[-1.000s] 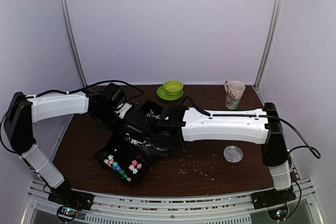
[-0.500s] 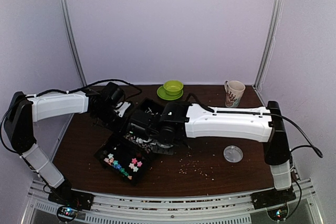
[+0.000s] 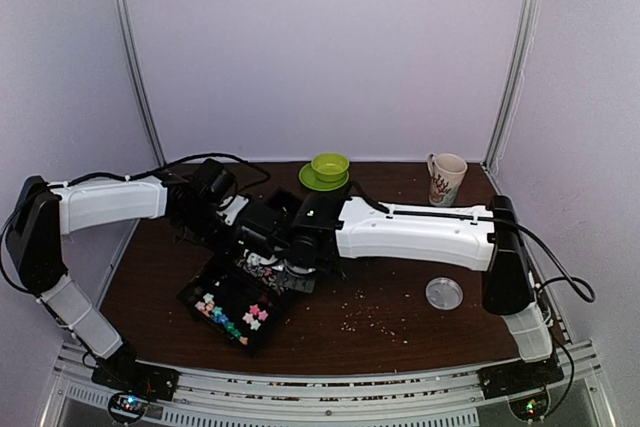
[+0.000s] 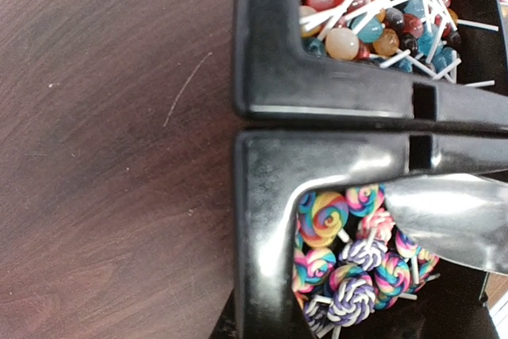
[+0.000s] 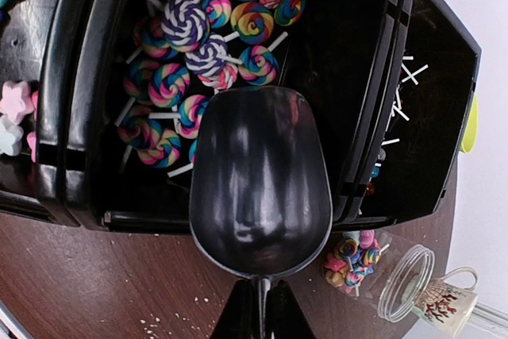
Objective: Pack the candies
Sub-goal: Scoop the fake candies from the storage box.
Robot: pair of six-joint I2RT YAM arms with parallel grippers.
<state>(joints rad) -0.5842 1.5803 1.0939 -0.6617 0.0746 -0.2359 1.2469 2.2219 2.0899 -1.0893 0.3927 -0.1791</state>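
Right pincer clamped on silver scoop handle, bottom centre. Pastel candies in tray at far left edge, up-left of pincer, apart. Left pincer jaws: cannot tell.

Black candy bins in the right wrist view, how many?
3: a middle bin of swirl lollipops under the scoop, a left bin with pastel star candies, a right bin showing white sticks. More may lie outside the frame.
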